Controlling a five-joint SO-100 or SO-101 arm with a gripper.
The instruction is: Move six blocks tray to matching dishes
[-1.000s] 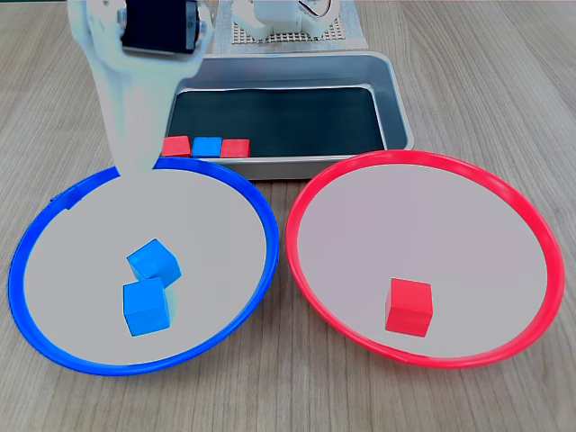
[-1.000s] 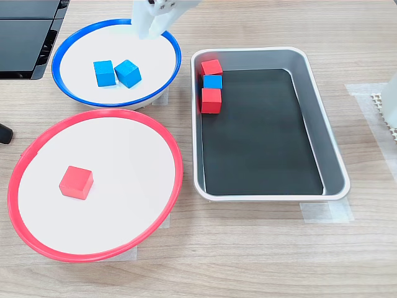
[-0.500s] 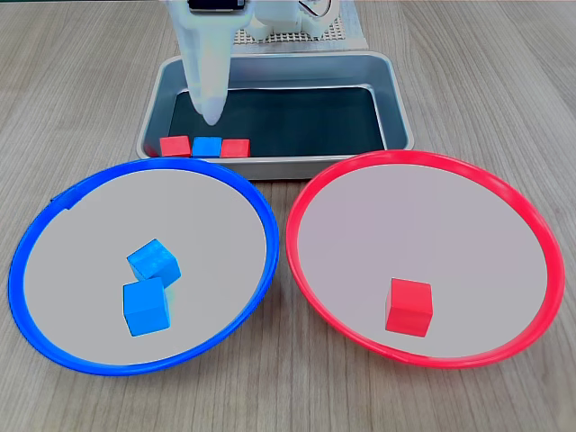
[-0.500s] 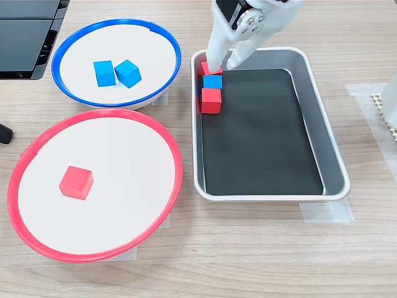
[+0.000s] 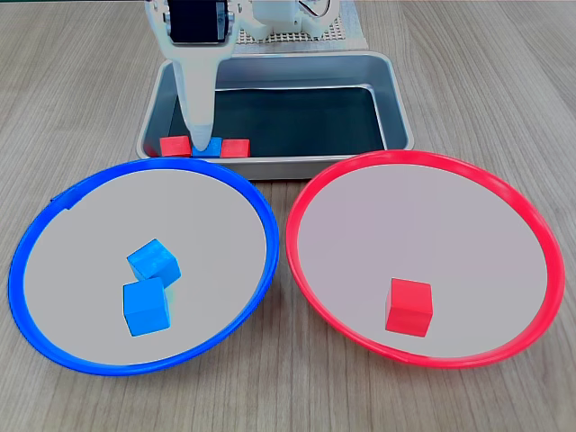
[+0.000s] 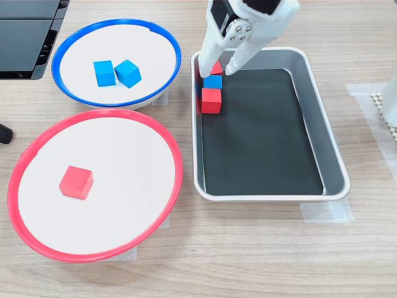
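Near one end of the silver tray (image 5: 396, 99) (image 6: 338, 180) lie a red block (image 5: 175, 146), a blue block (image 5: 214, 147) (image 6: 213, 82) and another red block (image 5: 235, 148) (image 6: 211, 100) in a row. My white gripper (image 5: 205, 142) (image 6: 214, 71) is open and reaches down into the tray, its fingertips (image 6: 203, 72) at the blue block and straddling the end red block (image 6: 216, 66). Contact cannot be judged. The blue-rimmed dish (image 5: 207, 216) (image 6: 111, 40) holds two blue blocks (image 5: 154, 261) (image 5: 146, 306). The red-rimmed dish (image 5: 423, 216) (image 6: 118, 161) holds one red block (image 5: 409, 306) (image 6: 76, 182).
The two dishes sit side by side on a wooden table, close to the tray's long side. A black device (image 6: 25, 31) lies beyond the blue dish. The arm's white base on a mesh mat (image 5: 288, 27) stands behind the tray. Tape patches (image 6: 325, 211) mark the tray's corners.
The gripper has swung from above the blue dish's rim over to the tray and come down onto the row of blocks. No block has moved.
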